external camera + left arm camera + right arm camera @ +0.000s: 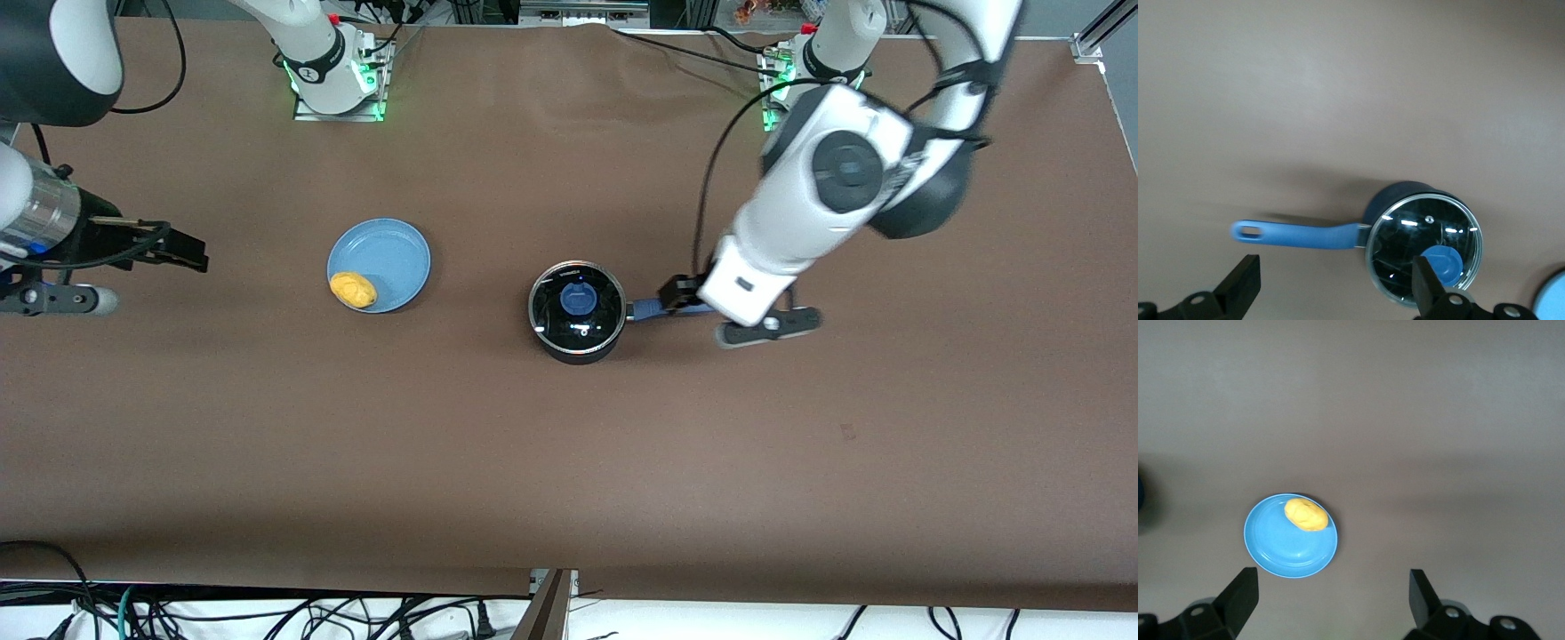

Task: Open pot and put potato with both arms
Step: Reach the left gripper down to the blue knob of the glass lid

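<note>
Front view: the pot (576,311) sits mid-table, lid on; the potato (353,290) lies on the plate (380,263), toward the right arm's end.

Left wrist view: the left gripper (1335,287) hangs wide open over the handle (1298,234), probably lining up on the knob (1439,264).

Right wrist view: the right gripper (1331,600) waits wide open near the plate, ready for the potato.

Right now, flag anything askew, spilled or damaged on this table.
Nothing stands out. The pot sits upright with its lid seated level, and the potato lies on the plate, at its edge.
</note>
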